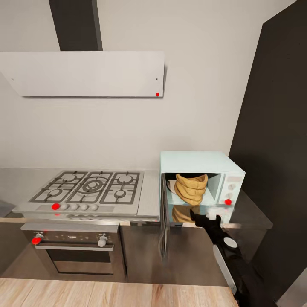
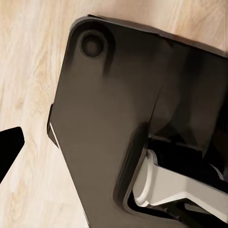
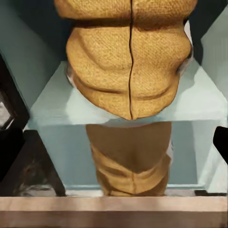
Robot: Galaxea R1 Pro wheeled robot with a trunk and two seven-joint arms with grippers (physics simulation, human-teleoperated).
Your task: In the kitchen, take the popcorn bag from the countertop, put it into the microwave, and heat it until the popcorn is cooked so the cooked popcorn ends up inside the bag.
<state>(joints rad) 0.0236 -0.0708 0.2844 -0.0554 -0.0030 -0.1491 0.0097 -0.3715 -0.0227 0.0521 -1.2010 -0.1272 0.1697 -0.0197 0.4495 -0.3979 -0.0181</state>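
Observation:
The pale mint microwave point(image 1: 200, 161) stands on the grey countertop point(image 1: 17, 179) with its door point(image 1: 163, 221) swung open to the left. The mustard-tan popcorn bag point(image 1: 191, 187) sits upright inside the cavity, mirrored in the glossy countertop below it. In the right wrist view the bag point(image 3: 128, 61) is close ahead on the cavity floor. My right gripper point(image 1: 204, 217) hovers just outside the opening, below and in front of the bag, open and apart from it. One left fingertip point(image 2: 10, 142) shows over the wood floor, with nothing held.
A five-burner gas hob point(image 1: 91, 187) lies left of the microwave, over a built-in oven point(image 1: 76, 251). A flat grey range hood point(image 1: 85, 73) hangs above. A tall dark cabinet point(image 1: 277, 128) walls the right side. My own dark base point(image 2: 118, 118) is below the left wrist.

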